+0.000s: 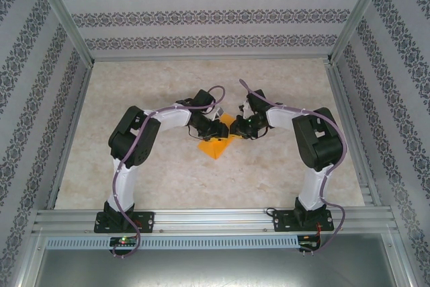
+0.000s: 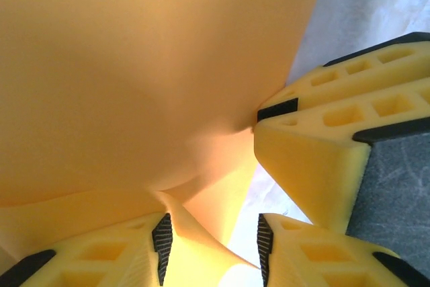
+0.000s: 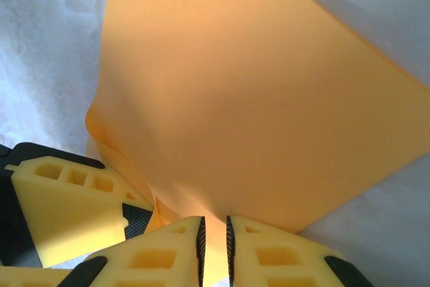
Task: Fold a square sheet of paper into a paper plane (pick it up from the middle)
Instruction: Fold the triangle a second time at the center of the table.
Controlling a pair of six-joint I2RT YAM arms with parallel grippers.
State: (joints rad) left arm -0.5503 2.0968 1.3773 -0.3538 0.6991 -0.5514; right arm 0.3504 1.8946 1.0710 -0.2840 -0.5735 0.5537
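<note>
Left jaws are standing apart in the left wrist view, with a clear gap between the black pads (image 2: 163, 238). A raised ridge of the square sheet of paper (image 2: 134, 65) is sitting in that gap and leaning on the left-hand pad, while the opposite pad is looking clear of it, so nothing is being clamped there. Right jaws are pressing nearly together in the right wrist view, but not pinching the paper (image 3: 255, 99) between their pads (image 3: 201, 240), with orange showing in the narrow slit. The two sets of jaws are working just beside each other. A yellow finger (image 2: 316, 152) of the right jaws is butting against the paper's edge in the left wrist view, and a finger (image 3: 67, 213) of the left jaws is sitting at the paper's buckled edge in the right wrist view. From the top camera both arms are bending inward and meeting over the middle of the table (image 1: 201, 186), with the paper (image 1: 216, 147) lying under and between the jaws and one corner pointing toward the near edge. The paper is bulging up around the jaws and spreading out flat beyond them. I can't tell whether the far part is lifting off the table (image 3: 40, 31).
</note>
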